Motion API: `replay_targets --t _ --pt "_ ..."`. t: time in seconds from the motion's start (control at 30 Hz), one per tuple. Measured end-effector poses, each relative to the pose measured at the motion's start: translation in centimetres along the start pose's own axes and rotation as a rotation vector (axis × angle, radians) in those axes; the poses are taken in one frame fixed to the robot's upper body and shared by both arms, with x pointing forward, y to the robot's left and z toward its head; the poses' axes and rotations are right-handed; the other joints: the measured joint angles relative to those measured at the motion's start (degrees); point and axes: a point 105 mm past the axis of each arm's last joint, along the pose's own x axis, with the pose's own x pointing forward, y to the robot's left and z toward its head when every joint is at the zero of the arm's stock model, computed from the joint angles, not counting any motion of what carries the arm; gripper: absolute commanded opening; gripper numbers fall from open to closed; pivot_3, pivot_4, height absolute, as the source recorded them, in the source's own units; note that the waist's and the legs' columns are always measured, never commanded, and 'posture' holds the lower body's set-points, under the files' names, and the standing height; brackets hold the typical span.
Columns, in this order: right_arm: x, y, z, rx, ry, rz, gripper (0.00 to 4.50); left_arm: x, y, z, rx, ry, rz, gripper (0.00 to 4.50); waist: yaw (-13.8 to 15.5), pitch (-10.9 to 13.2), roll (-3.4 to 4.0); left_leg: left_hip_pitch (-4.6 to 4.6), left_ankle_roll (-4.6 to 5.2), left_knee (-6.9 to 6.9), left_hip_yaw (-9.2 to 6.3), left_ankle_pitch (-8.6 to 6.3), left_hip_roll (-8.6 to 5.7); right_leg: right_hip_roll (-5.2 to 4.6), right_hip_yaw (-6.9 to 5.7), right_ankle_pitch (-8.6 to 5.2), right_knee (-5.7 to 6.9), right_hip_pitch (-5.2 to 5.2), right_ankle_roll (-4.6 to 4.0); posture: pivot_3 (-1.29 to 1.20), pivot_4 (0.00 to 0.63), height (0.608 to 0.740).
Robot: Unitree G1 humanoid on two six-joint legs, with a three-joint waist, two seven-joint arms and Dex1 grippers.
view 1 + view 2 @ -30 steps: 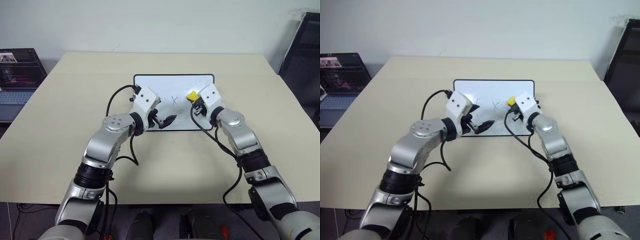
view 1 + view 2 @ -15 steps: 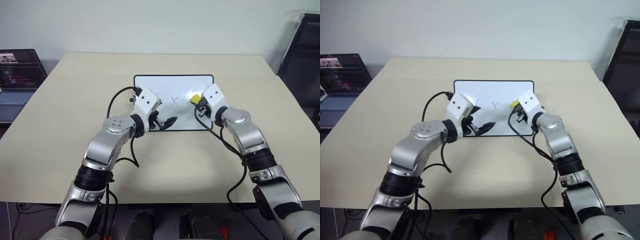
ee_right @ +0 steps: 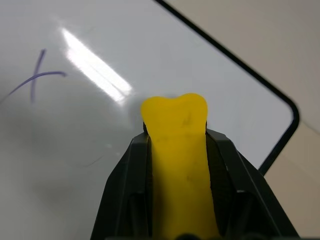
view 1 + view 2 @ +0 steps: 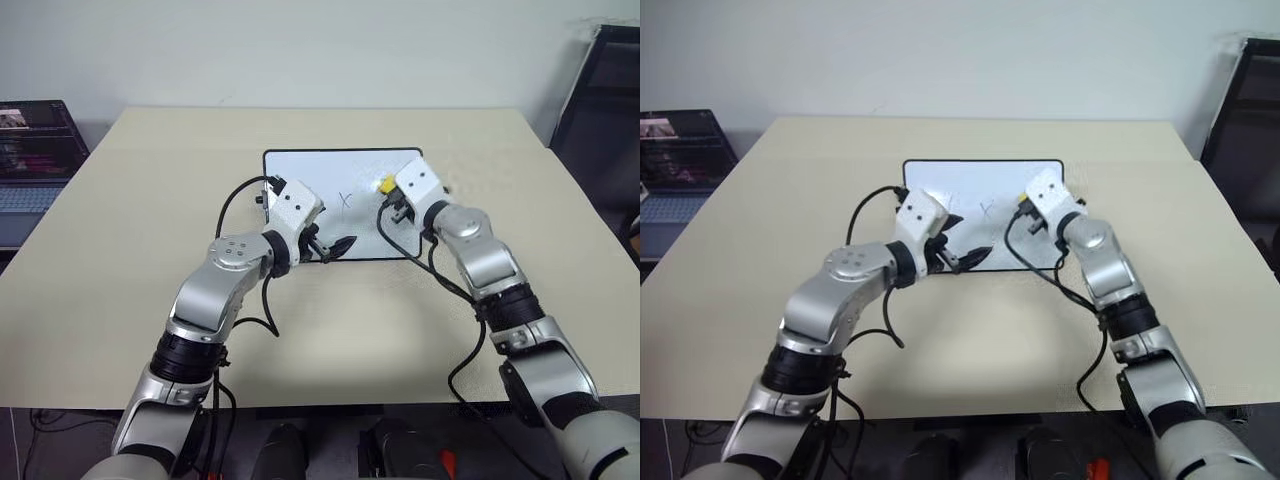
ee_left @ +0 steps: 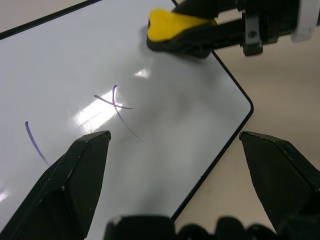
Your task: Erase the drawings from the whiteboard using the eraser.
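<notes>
A: Where is the eraser (image 3: 176, 150) sitting?

B: It is clamped between the two black fingers of the right pincer (image 4: 388, 188), yellow end sticking out in front. That end is over the right part of the whiteboard (image 4: 330, 168), near the rounded corner on that side. Whether it presses on the surface or hangs just above it, I cannot tell

A: And the left pincer (image 4: 333, 247)?

B: Its fingers (image 5: 75, 175) are spread wide with nothing between them. It hangs over the near edge of the board, low and pointing across toward the right arm

A: What is left of the drawings?

B: The "x" (image 5: 116, 104) is there in the middle of the board, and a curved stroke (image 5: 36, 142) further to its left. The eraser is to the right of the "x", apart from it, and the white around its tip looks faintly smudged

A: Where does the board lie?

B: Flat on the beige table (image 4: 120, 230), toward the far middle. A laptop (image 4: 30, 160) stands off the table's left edge, and a dark chair frame (image 4: 600, 110) is at the right
</notes>
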Motion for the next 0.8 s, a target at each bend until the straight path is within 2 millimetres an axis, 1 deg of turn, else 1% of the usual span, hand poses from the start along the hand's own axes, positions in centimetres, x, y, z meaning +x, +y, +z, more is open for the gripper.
replay_targets --t 0.1,0.2,0.37,0.47,0.53,0.57,0.67,0.73,0.8 --pt "0.0 0.1 0.0 0.002 -0.003 0.014 1.10 0.0 0.0 -0.2 -0.005 0.006 0.001 4.50 0.04 0.00 0.00 -0.05 0.00 -0.01 0.03 -0.01 0.00 -0.02 0.02 0.00 -0.07 -0.03 0.00 0.00 0.150 0.740" --pt "-0.2 0.5 -0.3 0.024 0.020 0.056 1.10 -0.1 -0.1 -0.2 -0.004 0.004 0.001 4.50 0.01 0.00 0.00 -0.01 0.01 -0.01 0.01 -0.01 0.01 -0.01 0.01 0.00 -0.05 0.00 0.00 0.00 0.150 0.740" --pt "-1.2 1.5 -1.4 0.045 0.063 0.155 1.10 -0.1 -0.2 -0.4 -0.007 0.007 0.002 4.50 0.02 0.00 0.00 0.03 0.02 0.00 -0.01 -0.01 0.00 -0.01 -0.01 0.00 -0.04 0.05 0.00 0.00 0.150 0.740" --pt "-2.4 3.2 -2.4 -0.017 0.097 0.260 1.10 -0.3 -0.2 -0.7 -0.015 0.015 0.004 4.50 -0.02 0.00 0.00 0.03 0.02 0.00 0.00 -0.02 0.00 -0.01 0.01 0.00 -0.06 0.04 0.01 0.00 0.150 0.740" --pt "-2.9 4.4 -2.9 -0.037 0.116 0.315 1.10 -0.3 -0.2 -1.0 -0.022 0.024 0.005 4.50 -0.15 0.00 0.00 0.04 0.02 0.00 0.01 -0.01 0.01 0.00 0.01 0.00 -0.05 0.04 0.01 0.00 0.150 0.740" --pt "-2.9 4.7 -3.0 -0.036 0.120 0.324 1.10 -0.4 -0.2 -1.1 -0.023 0.028 0.005 4.50 -0.21 0.00 0.00 0.05 0.02 0.00 0.02 -0.01 0.01 0.00 0.02 -0.01 -0.04 0.04 0.01 0.00 0.150 0.740" --pt "-2.7 4.7 -2.7 -0.016 0.118 0.310 1.10 -0.8 -0.3 -1.2 -0.018 0.031 0.009 4.50 -0.25 0.00 0.00 0.06 0.01 0.00 0.01 -0.01 0.02 0.01 0.02 0.00 -0.03 0.04 0.02 0.00 0.150 0.740" --pt "-2.3 4.5 -2.0 0.009 0.095 0.280 1.10 -1.2 0.0 -1.5 -0.020 0.041 0.019 4.50 -0.29 0.06 0.01 0.04 0.01 0.00 0.01 -0.01 0.02 0.01 0.02 0.00 -0.01 0.01 0.02 0.00 0.150 0.740" --pt "-2.0 3.7 -1.0 0.035 0.064 0.240 1.10 -1.7 0.5 -2.0 -0.034 0.056 0.039 4.50 -0.18 0.10 0.03 -0.03 0.01 -0.01 0.00 -0.01 0.02 0.01 0.01 0.00 -0.01 -0.06 0.01 0.00 0.150 0.740"
